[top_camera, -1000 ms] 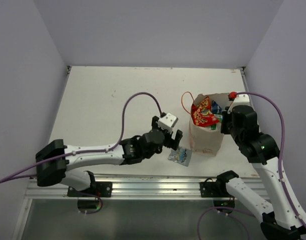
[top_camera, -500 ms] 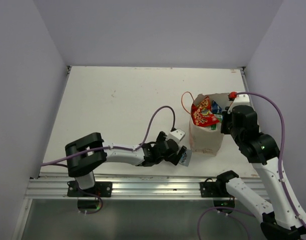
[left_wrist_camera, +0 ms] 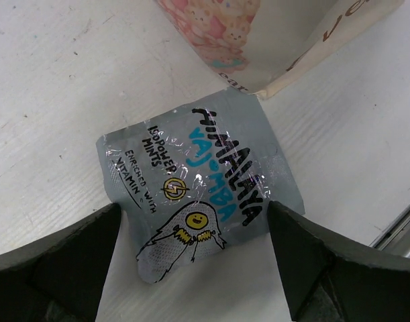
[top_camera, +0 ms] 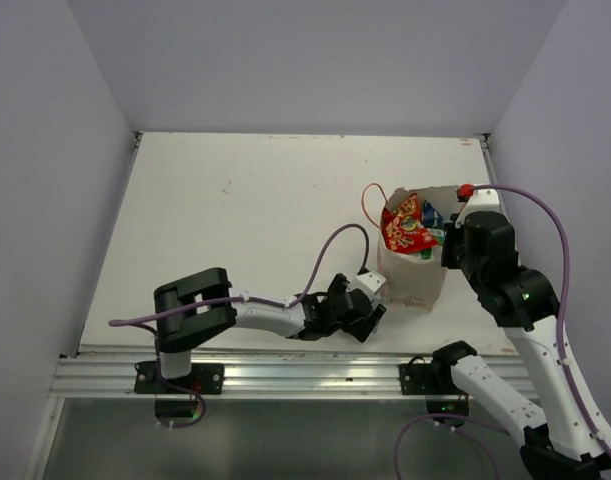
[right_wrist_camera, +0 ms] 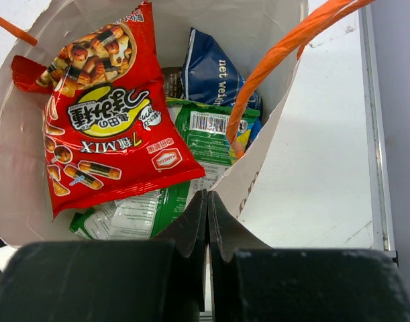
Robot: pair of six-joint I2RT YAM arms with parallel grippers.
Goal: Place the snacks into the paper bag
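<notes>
The left gripper [left_wrist_camera: 192, 231] is low over the table [top_camera: 235, 220], its two fingers spread wide. The silver-blue packet [left_wrist_camera: 198, 194] lies flat on the table in the gap between them, printed face up; one finger stands at the packet's 8 o'clock corner and the other at its 4 o'clock edge, and whether either touches the foil cannot be told. The packet's top corner, at 1 o'clock, lies just beside the bottom corner of the paper bag [left_wrist_camera: 312, 47]. In the top view the left gripper sits at the bag's 7 o'clock, close to its foot.

The bag stands upright and open. The right gripper [right_wrist_camera: 207, 215] is at its 3 o'clock rim, fingers pressed together on the bag's wall beside the string handle [right_wrist_camera: 278, 60]. Inside lie a red packet [right_wrist_camera: 104, 134] on top, a blue packet [right_wrist_camera: 215, 67] at 12 o'clock and a green packet [right_wrist_camera: 205, 127] beneath them
</notes>
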